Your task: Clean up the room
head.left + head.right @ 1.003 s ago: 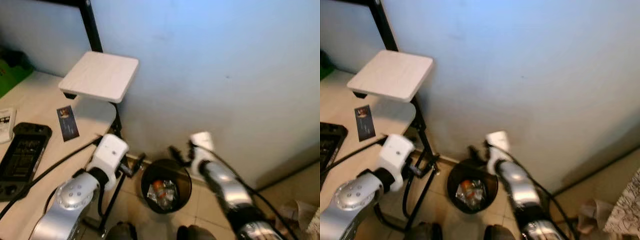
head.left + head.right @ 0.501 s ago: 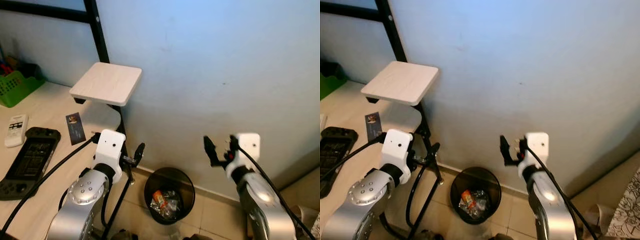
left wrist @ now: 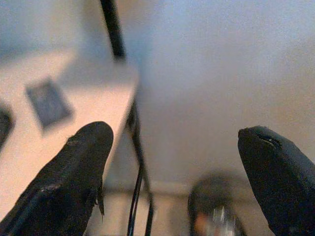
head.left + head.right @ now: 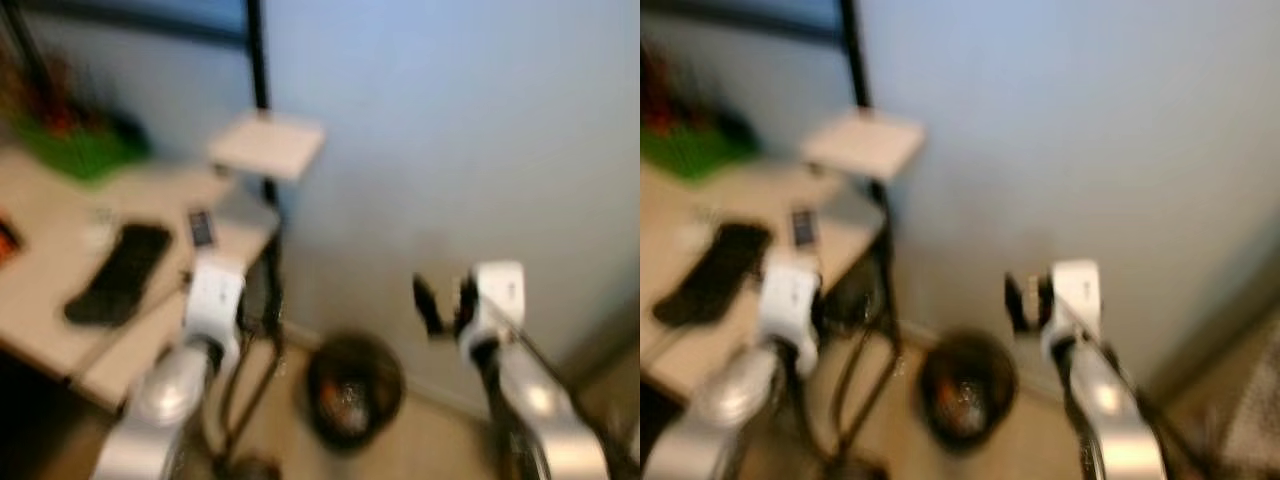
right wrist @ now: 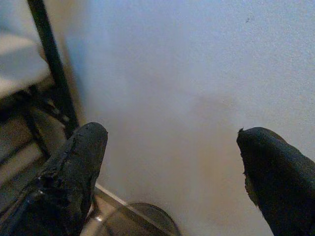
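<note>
1. A blurred black trash bin (image 4: 352,388), holding litter, is seen on the floor against the wall.
2. The right gripper (image 4: 446,303) is raised to the right of it, fingers apart.
3. The left gripper (image 3: 177,162) is spread open near the desk (image 4: 60,300) corner.

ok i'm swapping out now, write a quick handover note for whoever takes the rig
Head views are blurred, as the camera is moving.
Left gripper: open, empty, raised by the desk edge.
Right gripper: open, empty, raised in front of the wall.
Bin: on the floor by the wall, between the two arms, with some rubbish in it.
On the desk: a dark controller, a small card, a green basket at the back.
Done: nothing is in hand; some rubbish is in the bin.
Left: what remains to be tidied cannot be judged through the blur.
</note>
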Available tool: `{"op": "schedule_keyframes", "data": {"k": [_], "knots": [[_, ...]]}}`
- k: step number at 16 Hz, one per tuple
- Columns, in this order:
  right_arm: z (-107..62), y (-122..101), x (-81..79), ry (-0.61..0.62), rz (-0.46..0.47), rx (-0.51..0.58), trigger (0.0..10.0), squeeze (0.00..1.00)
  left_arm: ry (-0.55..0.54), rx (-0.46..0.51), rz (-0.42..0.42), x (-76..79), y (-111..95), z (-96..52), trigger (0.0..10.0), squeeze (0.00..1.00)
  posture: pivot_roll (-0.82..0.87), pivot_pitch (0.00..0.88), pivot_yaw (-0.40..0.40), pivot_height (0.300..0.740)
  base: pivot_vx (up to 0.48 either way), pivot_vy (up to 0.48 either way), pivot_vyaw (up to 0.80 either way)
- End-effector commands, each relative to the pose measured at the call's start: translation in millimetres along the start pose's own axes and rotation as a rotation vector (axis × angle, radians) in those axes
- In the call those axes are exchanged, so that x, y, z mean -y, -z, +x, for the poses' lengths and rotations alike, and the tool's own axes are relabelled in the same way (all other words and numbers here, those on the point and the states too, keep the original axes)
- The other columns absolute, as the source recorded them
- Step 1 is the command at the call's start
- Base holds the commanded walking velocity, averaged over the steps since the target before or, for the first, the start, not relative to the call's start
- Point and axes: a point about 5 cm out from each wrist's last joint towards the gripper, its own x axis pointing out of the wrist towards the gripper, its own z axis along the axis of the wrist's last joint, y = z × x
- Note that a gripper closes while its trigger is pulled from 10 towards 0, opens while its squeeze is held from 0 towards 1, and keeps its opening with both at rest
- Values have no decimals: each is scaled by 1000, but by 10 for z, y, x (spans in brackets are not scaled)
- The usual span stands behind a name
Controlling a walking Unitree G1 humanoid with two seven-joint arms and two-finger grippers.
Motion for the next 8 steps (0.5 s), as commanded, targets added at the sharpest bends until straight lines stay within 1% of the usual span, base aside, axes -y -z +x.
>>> {"op": "schedule_keyframes", "data": {"k": [1, 6, 7, 8], "knots": [[-24, 42, 8, 18, 4, -35, 10000, 0, -10, 51, 25, -12, -129, 27, 10000, 0, -36, 0, 9, 740, 0, 0, -775], [-83, 8, 34, 60, -2, -28, 10000, 0, -52, 37, 2, -57, -84, -36, 10000, 0, -22, 0, 13, 740, 0, 0, -779], [-88, -35, 53, 111, -19, -21, 10000, 0, -140, 65, 10, -148, -105, -63, 10000, 0, -16, 0, 13, 740, 0, 0, -763], [-97, -60, 48, 138, 18, -6, 10000, 0, -203, 112, 15, -206, -145, -86, 10000, 0, -11, 0, 12, 740, 0, 0, -769]]}}
